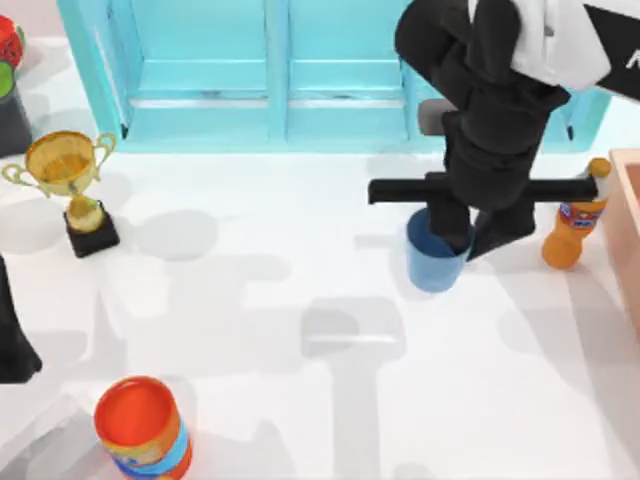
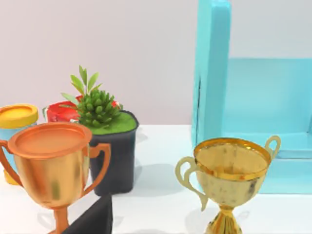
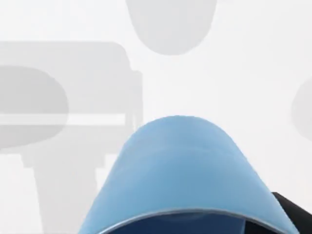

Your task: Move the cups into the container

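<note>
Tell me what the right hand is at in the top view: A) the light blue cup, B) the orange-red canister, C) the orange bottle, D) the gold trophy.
A: the right hand reaches down at the rim of the light blue cup, right of the table's middle, and the right wrist view has that cup close up beneath it.

Open white table (image 1: 300,400): the wide middle is lying bare, giving free passage from left to right.
Far edge: a turquoise cabinet (image 1: 270,70) is walling it off.
Far left: a gold trophy (image 1: 70,185), a bronze trophy (image 2: 51,165) and a potted plant (image 2: 105,141) are crowding the corner.
Near left: an orange-red canister (image 1: 142,428) is standing alone.
Right: an orange bottle (image 1: 572,225) is standing just beside the peach-tan container (image 1: 628,230), narrowing the way from the light blue cup (image 1: 435,262), which is near it.
</note>
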